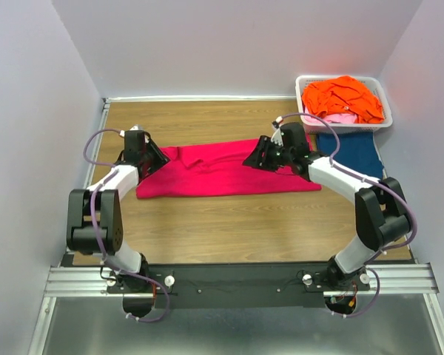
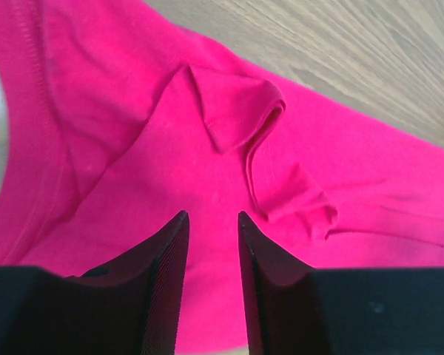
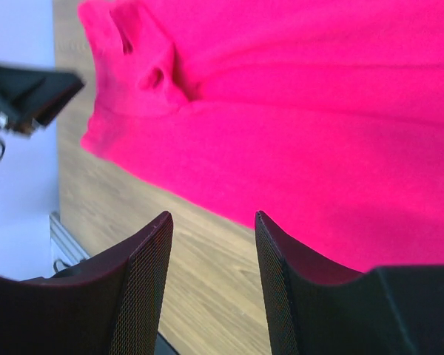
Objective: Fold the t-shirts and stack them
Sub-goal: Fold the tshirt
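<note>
A bright magenta-pink t-shirt (image 1: pixel 222 176) lies folded into a long band across the middle of the wooden table. My left gripper (image 1: pixel 161 157) is open just above its rumpled left end; in the left wrist view (image 2: pixel 212 218) the jaws stand a little apart over the cloth (image 2: pixel 133 148), with nothing between them. My right gripper (image 1: pixel 249 160) is open and empty over the shirt's right half; in the right wrist view (image 3: pixel 213 216) it hangs over bare wood by the shirt's edge (image 3: pixel 318 111). A dark blue t-shirt (image 1: pixel 353 151) lies flat at the right.
A white plastic basket (image 1: pixel 305 83) at the back right corner holds an orange shirt (image 1: pixel 344 97) and a pale pink one (image 1: pixel 340 118). White walls close in on three sides. The bare table (image 1: pixel 207 229) runs along the near side.
</note>
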You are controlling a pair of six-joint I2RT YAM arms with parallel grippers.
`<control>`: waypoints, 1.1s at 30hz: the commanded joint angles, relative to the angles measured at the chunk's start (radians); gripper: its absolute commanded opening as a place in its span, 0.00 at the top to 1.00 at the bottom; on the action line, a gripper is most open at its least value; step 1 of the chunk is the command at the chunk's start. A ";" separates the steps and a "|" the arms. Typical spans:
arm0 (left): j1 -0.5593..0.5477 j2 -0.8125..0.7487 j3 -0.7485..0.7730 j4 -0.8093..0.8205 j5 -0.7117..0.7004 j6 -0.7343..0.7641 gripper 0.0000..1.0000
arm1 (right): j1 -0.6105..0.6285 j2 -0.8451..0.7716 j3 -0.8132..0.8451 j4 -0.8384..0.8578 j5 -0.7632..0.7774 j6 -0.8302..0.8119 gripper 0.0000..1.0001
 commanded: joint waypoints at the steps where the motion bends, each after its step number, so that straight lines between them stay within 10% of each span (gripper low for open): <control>1: -0.019 0.092 0.078 0.082 0.037 -0.064 0.61 | 0.034 0.012 -0.008 0.036 -0.012 0.033 0.44; 33: -0.038 0.321 0.167 0.152 -0.017 -0.147 0.61 | 0.037 0.057 -0.095 0.036 -0.052 -0.004 0.44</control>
